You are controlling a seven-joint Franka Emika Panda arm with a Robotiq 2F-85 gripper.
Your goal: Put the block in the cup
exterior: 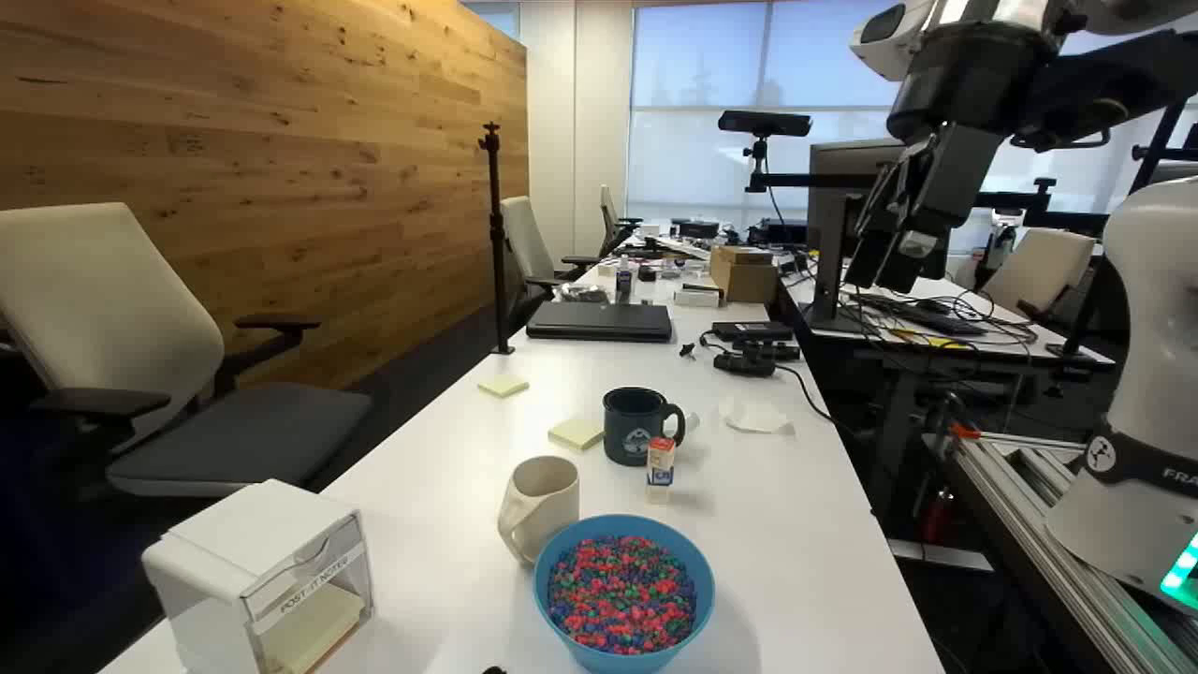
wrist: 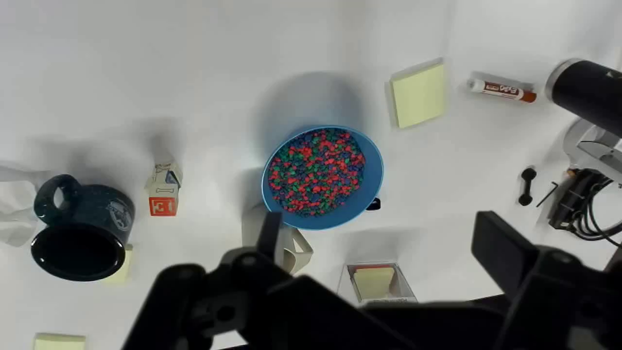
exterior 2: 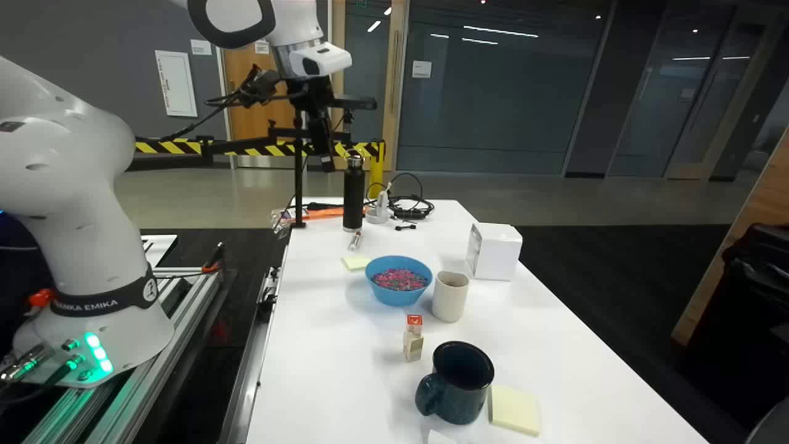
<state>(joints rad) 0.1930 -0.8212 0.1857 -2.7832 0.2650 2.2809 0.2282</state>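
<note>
The block (exterior: 661, 461) is small, with a red top and a blue print. It appears stacked on another pale wooden block (exterior: 658, 491) on the white table. It also shows in an exterior view (exterior 2: 414, 323) and at the left in the wrist view (wrist: 164, 205). The cup (exterior: 629, 435) is a dark navy mug standing upright close beside the blocks. It also shows in an exterior view (exterior 2: 457, 388) and in the wrist view (wrist: 99, 211). My gripper (exterior: 882, 267) is high above the table, away from both. In the wrist view its fingers (wrist: 376, 228) are wide apart, with nothing between them.
A blue bowl of colourful bits (wrist: 371, 182) stands near the blocks, with a cream cup (exterior 2: 450, 299) beside it. A white note dispenser (exterior 2: 496, 250), a black bottle (exterior 2: 354, 194), a marker (wrist: 503, 90) and yellow note pads (exterior 2: 515, 410) are also on the table.
</note>
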